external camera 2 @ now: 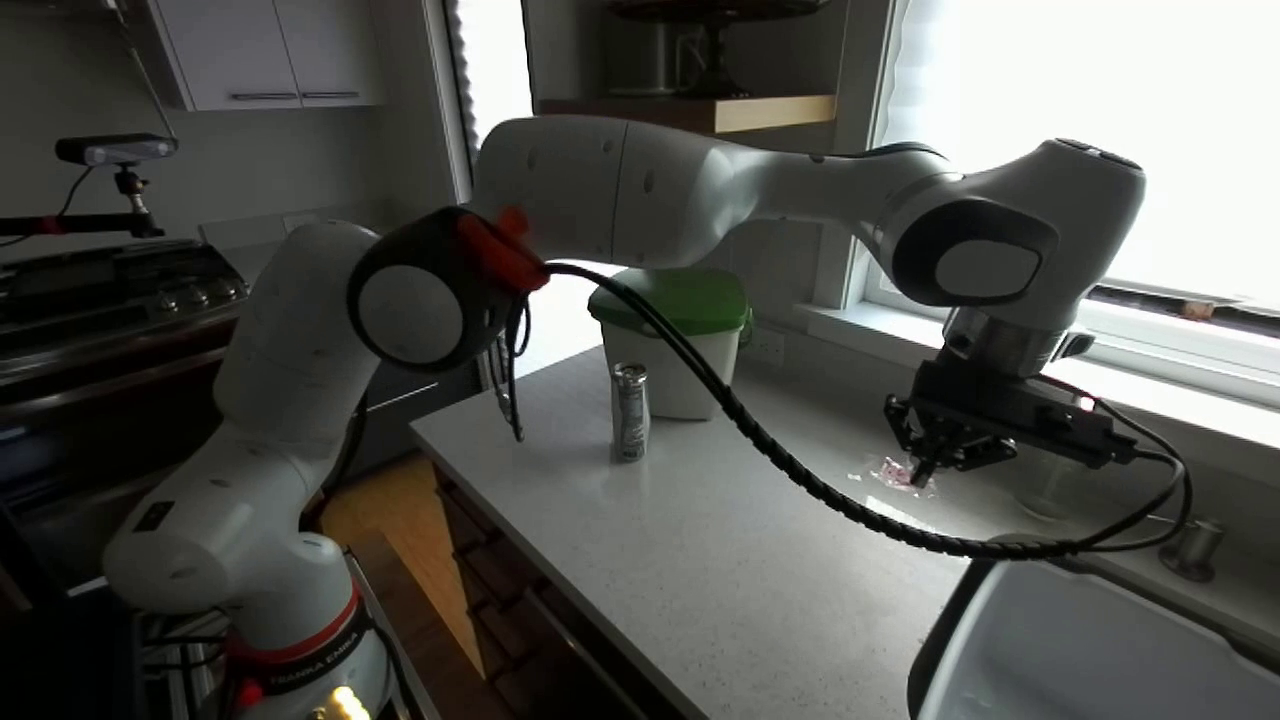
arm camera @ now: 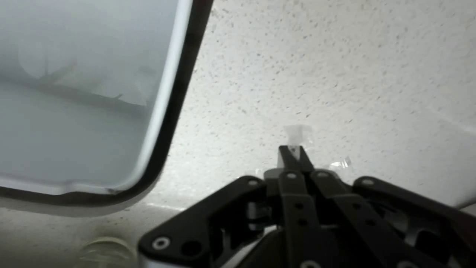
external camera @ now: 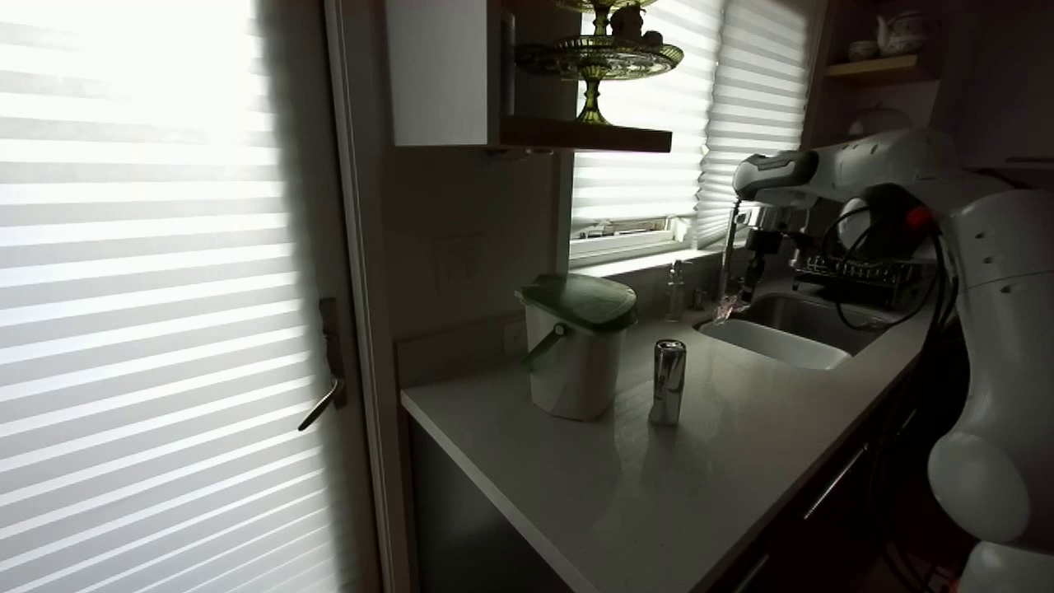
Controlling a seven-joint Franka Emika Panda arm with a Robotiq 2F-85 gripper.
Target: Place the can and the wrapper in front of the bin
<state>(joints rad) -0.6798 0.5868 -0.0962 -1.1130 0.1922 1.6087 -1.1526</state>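
The silvery can stands upright on the counter beside the bin, in both exterior views (external camera: 669,383) (external camera 2: 630,415). The whitish bin with a green lid stands near the wall (external camera: 574,371) (external camera 2: 675,388). My gripper (external camera: 747,295) is away from both, near the sink. It points down with its fingertips together in the wrist view (arm camera: 293,149). The crumpled clear wrapper with reddish marks is at the fingertips in an exterior view (external camera 2: 892,472). In the wrist view a pale part of the wrapper (arm camera: 298,134) sticks out between the tips; the fingers hide the rest.
The sink's white basin (arm camera: 163,104) lies close beside the gripper. A dispenser (external camera 2: 1195,550) stands behind the sink. The window sill (external camera 2: 900,328) runs behind the arm. A shelf with a green tiered stand (external camera: 593,62) hangs above the bin. The arm's black cable (external camera 2: 780,470) loops over the counter.
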